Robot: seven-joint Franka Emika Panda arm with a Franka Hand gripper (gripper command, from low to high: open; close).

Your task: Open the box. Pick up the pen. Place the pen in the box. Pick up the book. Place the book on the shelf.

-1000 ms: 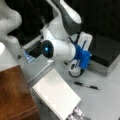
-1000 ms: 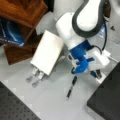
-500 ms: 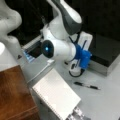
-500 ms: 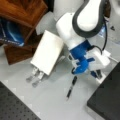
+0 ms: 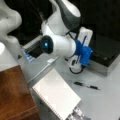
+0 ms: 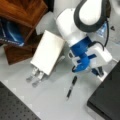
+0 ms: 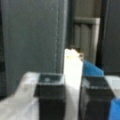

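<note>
The box (image 5: 106, 56) (image 6: 107, 97) lies with its black lid slightly raised, at the right in both front views. My gripper (image 5: 75, 66) (image 6: 99, 72) is at its front edge. In the wrist view the gripper (image 7: 72, 85) has both black fingers (image 7: 51, 92) pressed against the small white latch (image 7: 72, 67), shut on it. The pen (image 5: 86, 85) (image 6: 71, 87) lies on the grey table just in front of the box, apart from the gripper. The white spiral book (image 5: 56, 96) (image 6: 47, 52) leans on a metal rack. The brown wooden shelf (image 5: 15, 95) (image 6: 22, 12) stands beside it.
A silver rack (image 5: 77, 113) (image 6: 35, 77) sticks out from under the book. A blue object (image 6: 10, 35) sits inside the shelf. A black perforated mat (image 6: 12, 107) covers a front view's bottom-left corner. The arm's white body (image 5: 60, 45) hangs over the table's middle.
</note>
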